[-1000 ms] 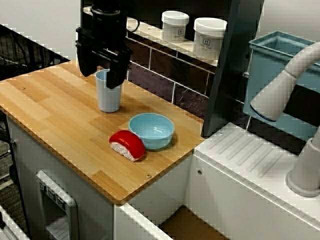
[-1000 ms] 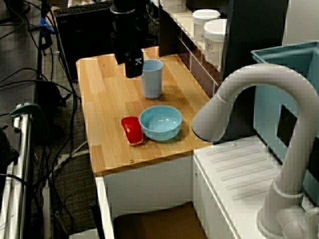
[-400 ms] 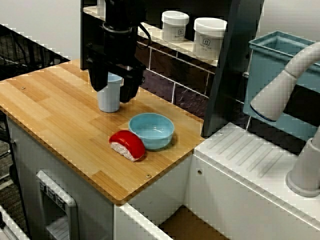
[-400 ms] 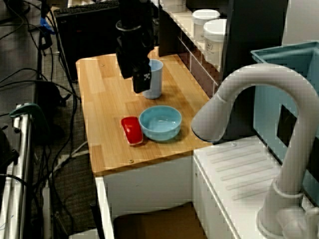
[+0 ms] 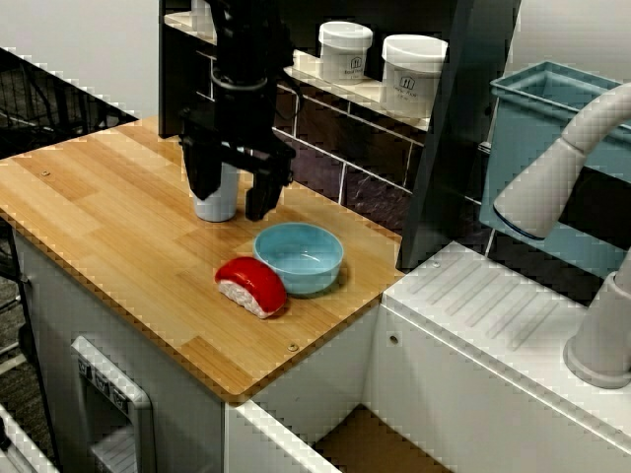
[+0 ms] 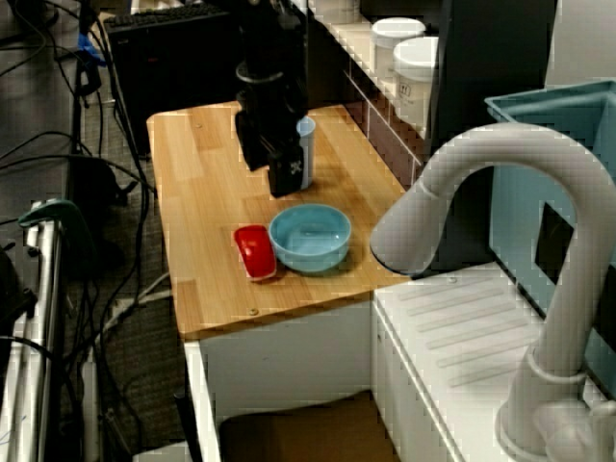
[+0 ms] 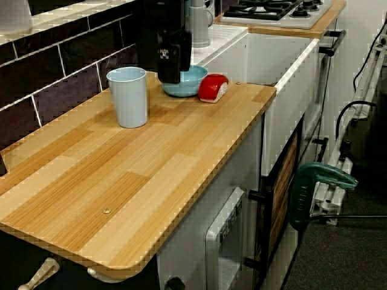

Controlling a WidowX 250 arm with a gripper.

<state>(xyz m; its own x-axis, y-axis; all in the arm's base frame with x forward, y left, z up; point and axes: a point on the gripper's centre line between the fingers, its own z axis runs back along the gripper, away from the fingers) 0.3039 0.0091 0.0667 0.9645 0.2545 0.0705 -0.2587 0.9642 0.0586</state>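
My black gripper (image 5: 232, 202) hangs open low over the wooden counter (image 5: 108, 227), its two fingers spread with nothing between them. In the view facing the shelf it partly covers a light-blue cup (image 5: 227, 192). The low view from the counter's end shows the cup (image 7: 128, 99) standing free, left of the gripper (image 7: 171, 75), not touching it. Just beyond the gripper sits an empty light-blue bowl (image 5: 299, 258), with a red-and-white sushi piece (image 5: 251, 284) against its near side. In the view from the sink side the gripper (image 6: 274, 173) stands between cup (image 6: 307, 154) and bowl (image 6: 310, 238).
Two white jars (image 5: 345, 49) (image 5: 412, 74) stand on the pale shelf behind. To the right are a blue bin (image 5: 552, 168), a grey faucet (image 5: 577, 148) and a white drainboard (image 5: 493, 296). The counter's front edge (image 7: 199, 199) drops off to cabinets.
The gripper has come down and shifted right, from above the cup's left side to its bowl side. It has stayed open. Cup, bowl and sushi have not moved.
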